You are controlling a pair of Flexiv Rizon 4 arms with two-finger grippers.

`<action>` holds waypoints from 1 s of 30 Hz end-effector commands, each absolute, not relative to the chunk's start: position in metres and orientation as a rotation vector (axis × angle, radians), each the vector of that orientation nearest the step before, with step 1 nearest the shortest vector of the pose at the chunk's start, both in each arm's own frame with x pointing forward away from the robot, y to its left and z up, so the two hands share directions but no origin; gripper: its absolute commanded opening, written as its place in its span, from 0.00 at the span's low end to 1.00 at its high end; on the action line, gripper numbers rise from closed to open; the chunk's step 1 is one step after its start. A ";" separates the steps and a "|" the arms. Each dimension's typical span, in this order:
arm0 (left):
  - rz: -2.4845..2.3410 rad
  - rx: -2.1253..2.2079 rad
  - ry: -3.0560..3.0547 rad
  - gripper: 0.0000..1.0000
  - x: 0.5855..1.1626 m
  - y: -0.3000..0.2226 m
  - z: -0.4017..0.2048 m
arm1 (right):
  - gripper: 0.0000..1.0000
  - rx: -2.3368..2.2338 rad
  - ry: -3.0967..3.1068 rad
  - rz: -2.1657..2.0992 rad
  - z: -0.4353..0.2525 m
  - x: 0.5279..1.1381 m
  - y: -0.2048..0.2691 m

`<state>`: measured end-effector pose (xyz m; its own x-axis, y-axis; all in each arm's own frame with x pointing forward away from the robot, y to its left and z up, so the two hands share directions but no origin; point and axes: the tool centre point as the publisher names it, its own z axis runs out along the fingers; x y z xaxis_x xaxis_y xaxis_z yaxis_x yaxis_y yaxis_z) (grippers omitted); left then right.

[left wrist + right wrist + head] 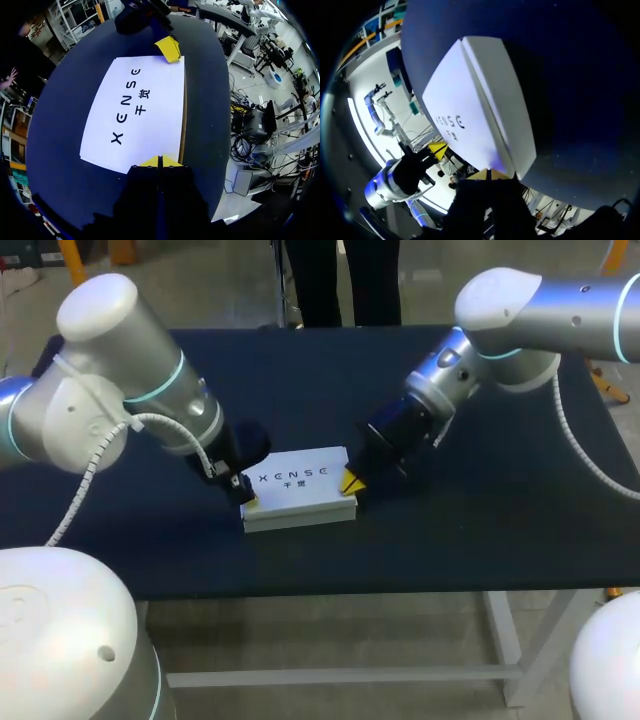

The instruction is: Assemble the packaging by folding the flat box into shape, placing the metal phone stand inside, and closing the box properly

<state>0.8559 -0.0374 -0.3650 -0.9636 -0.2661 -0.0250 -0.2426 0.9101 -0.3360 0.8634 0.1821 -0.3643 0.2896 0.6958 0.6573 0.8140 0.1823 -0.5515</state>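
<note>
Dark matte table [500, 530] carries a flat rectangular white box [300, 488].

White box [300, 490], black lettering; dark blue table [480, 530]; yellow-tipped left pincer [248, 502], right pincer [350, 482].

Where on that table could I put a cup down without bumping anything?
Bare table lies behind the white box toward the far edge, and at the front right corner. Crowded: both box ends, where left gripper and right gripper sit.

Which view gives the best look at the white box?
Left wrist view: the white box lies large and square-on, top face almost fully visible. Head view shows it whole but small; right wrist view shows it slanted, top and one side wall.
</note>
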 end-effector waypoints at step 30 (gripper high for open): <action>-0.523 -0.405 2.994 0.00 0.857 -0.043 -0.366 | 0.00 -1.550 -1.473 -0.196 -0.362 0.861 0.178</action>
